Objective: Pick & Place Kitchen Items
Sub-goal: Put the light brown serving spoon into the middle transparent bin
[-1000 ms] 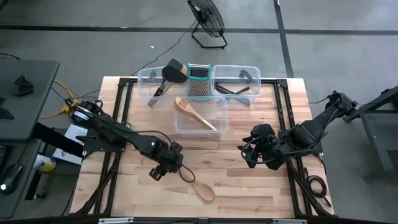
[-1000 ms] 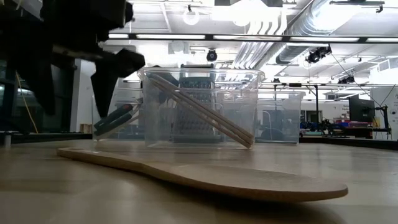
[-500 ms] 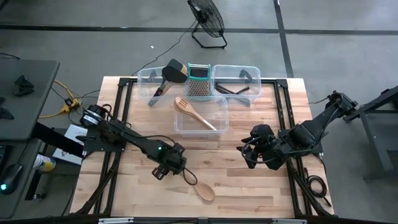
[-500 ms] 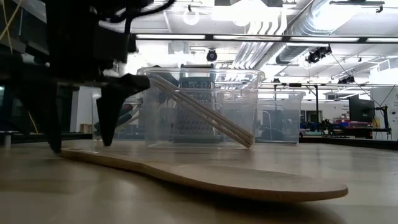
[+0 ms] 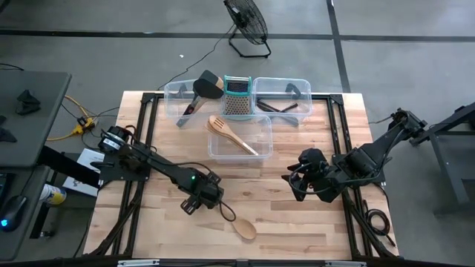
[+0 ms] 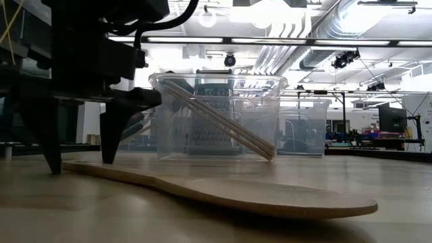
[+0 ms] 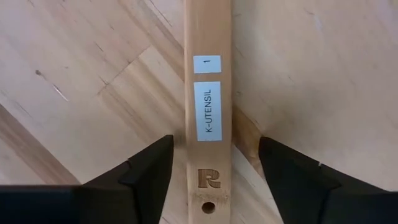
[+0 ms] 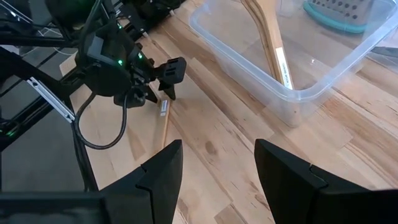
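Left wrist view: my left end effector [image 7: 210, 163] is low on the table [image 7: 74, 62], fingers [image 7: 140, 168] wide apart on both sides of the wooden spoon [image 7: 208, 74] handle, not squeezing it | high view: my right end effector [image 5: 295, 180] waits open, well apart from the spoon

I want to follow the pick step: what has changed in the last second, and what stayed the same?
The left tool came down from above the table to straddle the wooden spoon at its handle end, fingers open on each side, nothing gripped yet. The spoon, the bins and the waiting right tool kept their places.
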`<state>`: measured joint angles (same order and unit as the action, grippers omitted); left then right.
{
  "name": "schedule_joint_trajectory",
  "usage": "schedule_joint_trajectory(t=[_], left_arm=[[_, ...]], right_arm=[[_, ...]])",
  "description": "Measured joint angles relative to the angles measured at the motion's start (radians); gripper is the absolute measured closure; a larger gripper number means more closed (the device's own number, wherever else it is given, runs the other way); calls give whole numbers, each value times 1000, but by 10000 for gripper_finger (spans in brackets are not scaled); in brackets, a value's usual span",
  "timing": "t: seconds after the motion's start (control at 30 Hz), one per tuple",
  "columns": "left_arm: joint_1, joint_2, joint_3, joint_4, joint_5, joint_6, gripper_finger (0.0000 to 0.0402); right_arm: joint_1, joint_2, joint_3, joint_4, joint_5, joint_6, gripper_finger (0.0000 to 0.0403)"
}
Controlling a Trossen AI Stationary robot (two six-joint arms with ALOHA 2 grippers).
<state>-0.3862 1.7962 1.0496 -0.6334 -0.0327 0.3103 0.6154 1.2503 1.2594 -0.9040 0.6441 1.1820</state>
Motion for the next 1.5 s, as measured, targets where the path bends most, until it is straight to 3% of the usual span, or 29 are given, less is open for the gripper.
schedule_joint_trajectory(t=[0.33, 0.57, 0.87, 1.2, 1.5], left_arm=[[0, 13, -2, -1, 39, 44, 261], [0, 33, -2, -31, 75, 23, 299], [0, 23, -3, -38, 81, -35, 307], [0, -61, -3, -50, 124, -130, 309], [0, -155, 116, -52, 132, -220, 309]], right_arm=[[0, 0, 0, 4, 0, 0, 211], [0, 0, 0, 13, -1, 0, 211], [0, 0, 0, 21, -48, 0, 211], [0, 0, 0, 19, -257, -16, 211], [0, 0, 0, 18, -288, -107, 211]])
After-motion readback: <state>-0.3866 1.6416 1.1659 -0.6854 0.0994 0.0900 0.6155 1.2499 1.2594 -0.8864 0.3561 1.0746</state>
